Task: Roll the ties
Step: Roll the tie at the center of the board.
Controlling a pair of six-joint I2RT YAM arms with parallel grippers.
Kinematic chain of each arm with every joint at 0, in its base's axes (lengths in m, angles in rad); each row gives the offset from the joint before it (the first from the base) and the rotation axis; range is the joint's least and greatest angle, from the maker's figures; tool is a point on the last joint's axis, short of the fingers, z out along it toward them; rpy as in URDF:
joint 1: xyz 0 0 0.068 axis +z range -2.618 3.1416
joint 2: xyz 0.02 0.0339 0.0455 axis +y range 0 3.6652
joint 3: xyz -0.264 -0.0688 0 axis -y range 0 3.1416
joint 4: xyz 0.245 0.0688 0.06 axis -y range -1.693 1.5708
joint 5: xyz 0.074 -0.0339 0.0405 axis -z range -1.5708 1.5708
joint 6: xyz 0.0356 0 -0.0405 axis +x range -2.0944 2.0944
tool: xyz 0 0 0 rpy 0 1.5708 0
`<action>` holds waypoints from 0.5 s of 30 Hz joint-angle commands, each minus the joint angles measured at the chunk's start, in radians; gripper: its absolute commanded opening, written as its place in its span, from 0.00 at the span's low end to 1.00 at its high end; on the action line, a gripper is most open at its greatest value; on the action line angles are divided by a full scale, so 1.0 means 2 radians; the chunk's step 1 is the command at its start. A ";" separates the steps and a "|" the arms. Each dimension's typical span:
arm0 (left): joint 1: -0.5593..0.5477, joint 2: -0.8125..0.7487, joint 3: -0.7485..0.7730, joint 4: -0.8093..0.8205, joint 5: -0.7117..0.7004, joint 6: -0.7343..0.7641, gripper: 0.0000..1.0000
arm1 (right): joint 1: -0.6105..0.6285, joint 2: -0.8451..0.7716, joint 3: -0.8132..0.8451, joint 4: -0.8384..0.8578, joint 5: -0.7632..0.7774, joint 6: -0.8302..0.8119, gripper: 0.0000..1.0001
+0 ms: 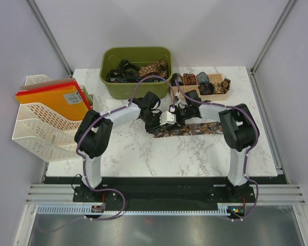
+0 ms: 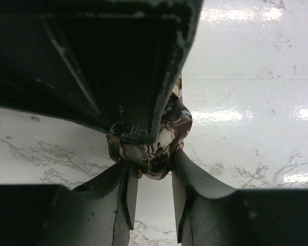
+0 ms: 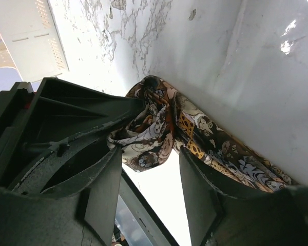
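The tie is laid on the worktop, its left end pinched in the narrow left pincer; the right pincer is set wide alongside. Edges should be kept aligned, tension even.

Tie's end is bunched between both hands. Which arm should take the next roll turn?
Right, probably. The right hand straddles the folded end of the paisley tie, with the flat length trailing to its side. The left hand only pinches a small bit at its fingertips.
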 commanded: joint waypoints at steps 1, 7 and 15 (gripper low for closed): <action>-0.008 0.037 -0.008 -0.021 -0.013 0.005 0.37 | 0.004 -0.012 -0.003 0.026 -0.015 -0.003 0.57; -0.008 0.040 0.001 -0.027 -0.011 0.009 0.38 | 0.011 -0.010 -0.011 0.048 -0.021 0.008 0.59; -0.006 0.044 0.003 -0.033 -0.010 0.014 0.40 | 0.012 -0.022 -0.024 0.090 -0.043 0.033 0.63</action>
